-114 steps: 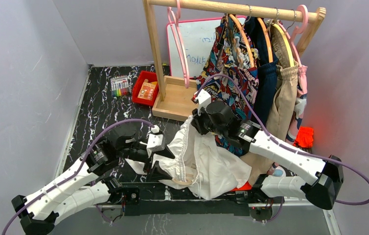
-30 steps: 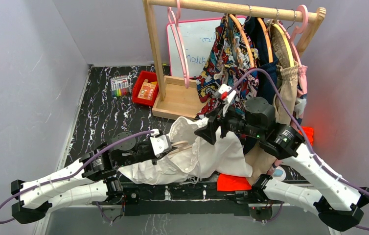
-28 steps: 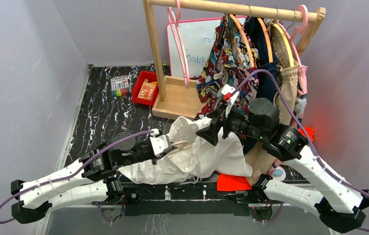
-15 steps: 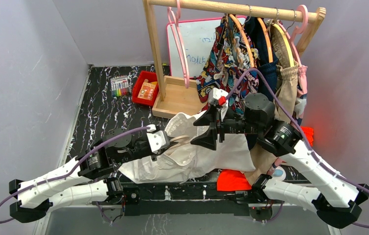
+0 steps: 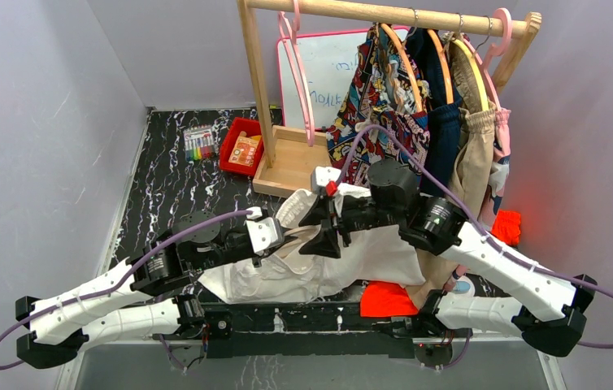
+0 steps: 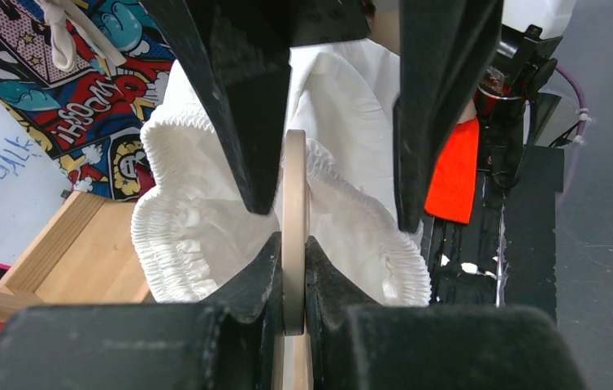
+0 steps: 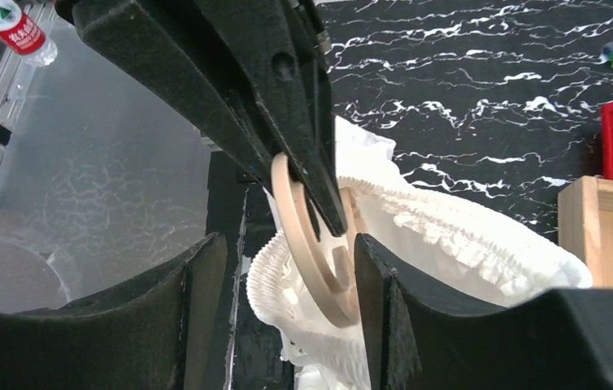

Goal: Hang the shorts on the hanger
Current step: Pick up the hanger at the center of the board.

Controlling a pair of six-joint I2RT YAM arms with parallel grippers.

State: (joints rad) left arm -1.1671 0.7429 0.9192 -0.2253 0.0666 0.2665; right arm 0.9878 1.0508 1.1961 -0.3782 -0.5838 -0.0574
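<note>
The shorts (image 5: 352, 262) are seen in plain white, and the hanger (image 6: 293, 203) in pale cream-beige. The table (image 5: 165, 191) is patterned in black with white marble veining. The rack (image 5: 258, 89) is left in light natural wood. On it are hung a garment (image 5: 378, 93) printed with red, blue and yellow comic panels, a navy garment (image 5: 443, 138) and tan shorts (image 5: 470, 171). Bright pink is shown by the hangers (image 5: 297, 73) at the rack's left post and by the frame of the whiteboard (image 5: 328, 77) behind it. Left of the rack's base a red tray (image 5: 230, 150) and multicoloured markers (image 5: 198, 144) are seen. The left gripper (image 6: 293, 244) and right gripper (image 7: 283, 252) are finished in black.
</note>
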